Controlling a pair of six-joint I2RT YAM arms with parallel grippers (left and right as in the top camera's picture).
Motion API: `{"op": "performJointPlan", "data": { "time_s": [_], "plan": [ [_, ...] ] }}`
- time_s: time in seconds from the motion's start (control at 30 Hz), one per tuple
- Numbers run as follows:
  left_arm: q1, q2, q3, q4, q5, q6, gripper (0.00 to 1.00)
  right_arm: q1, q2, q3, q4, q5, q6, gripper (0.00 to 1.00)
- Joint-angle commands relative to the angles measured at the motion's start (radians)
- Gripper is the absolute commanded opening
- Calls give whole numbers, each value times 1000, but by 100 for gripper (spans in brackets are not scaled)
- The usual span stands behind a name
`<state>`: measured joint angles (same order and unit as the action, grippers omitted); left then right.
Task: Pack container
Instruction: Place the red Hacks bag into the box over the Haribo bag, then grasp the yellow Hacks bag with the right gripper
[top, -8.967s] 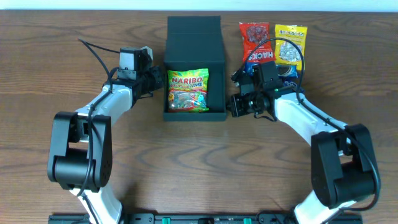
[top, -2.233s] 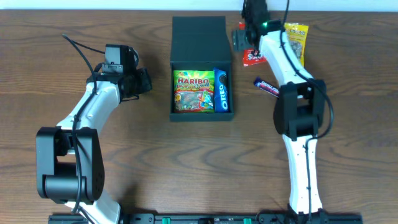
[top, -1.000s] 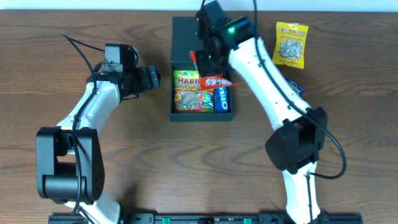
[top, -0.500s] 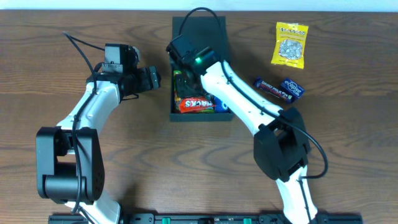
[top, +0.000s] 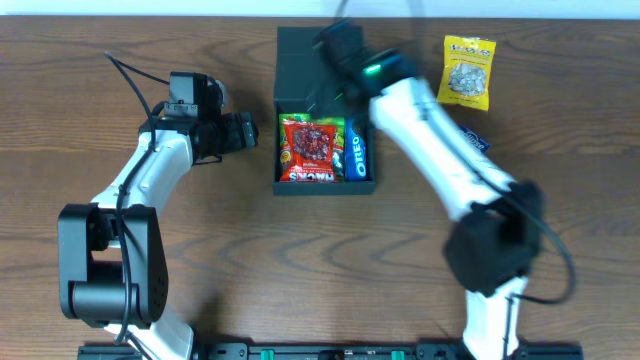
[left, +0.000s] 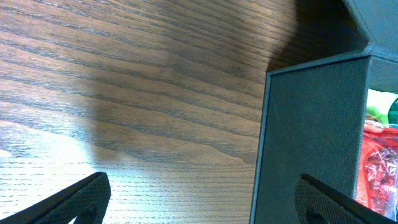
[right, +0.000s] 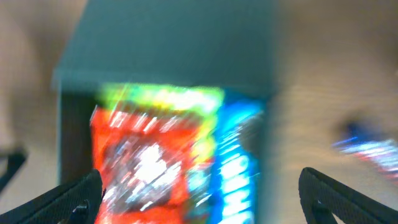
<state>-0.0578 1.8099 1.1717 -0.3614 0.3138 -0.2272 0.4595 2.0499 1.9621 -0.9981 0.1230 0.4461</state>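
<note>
The dark teal container (top: 318, 60) stands open at the table's middle, lid flap folded back. Inside it a red snack packet (top: 312, 150) lies on a green-yellow bag (right: 161, 96), with a blue Oreo packet (top: 358, 155) along the right wall. My right gripper (top: 335, 45), blurred by motion, hovers over the back of the container. In the right wrist view this gripper (right: 199, 199) is open and holds nothing, above the red packet (right: 146, 162). My left gripper (top: 245, 132) is open beside the container's left wall (left: 311, 124), with nothing between its fingers (left: 81, 199).
A yellow snack packet (top: 467, 72) lies at the back right. A dark blue bar (top: 472, 140) shows partly behind the right arm and as a blur (right: 367, 146) in the right wrist view. Bare wood lies left of the container (left: 124, 93).
My right gripper opened and let go of the red packet, which now lies flat in the container. The gripper pulled back toward the lid. The left arm stayed put.
</note>
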Motion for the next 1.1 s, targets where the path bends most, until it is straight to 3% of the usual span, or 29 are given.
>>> {"op": "performJointPlan", "data": {
  "time_s": [0.0,0.4,0.57,0.7,0.77,0.83,0.87,0.93,1.07],
  "plan": [
    [3,-19,23,-5,-6,23,95,-108,-43,10,31,192,-123,99],
    [2,-19,23,-6,-6,23,95,-410,229,3,366,152,-182,99],
    [3,-19,23,-5,-7,23,95,-460,329,3,418,96,-182,90],
    [3,-19,23,-6,-7,23,95,-473,374,3,414,87,-182,71],
    [3,-19,23,-6,-7,23,95,-473,386,3,409,81,-182,51],
    [3,-19,23,-8,-7,23,95,-473,391,3,403,82,-182,24],
    [3,-19,23,-8,-7,23,95,-473,391,3,402,82,-182,20],
    [3,-19,23,-8,-7,23,95,-472,391,3,403,82,-182,1],
    [3,-19,23,-7,-7,23,95,-472,383,7,383,82,-182,1]
  ]
}}
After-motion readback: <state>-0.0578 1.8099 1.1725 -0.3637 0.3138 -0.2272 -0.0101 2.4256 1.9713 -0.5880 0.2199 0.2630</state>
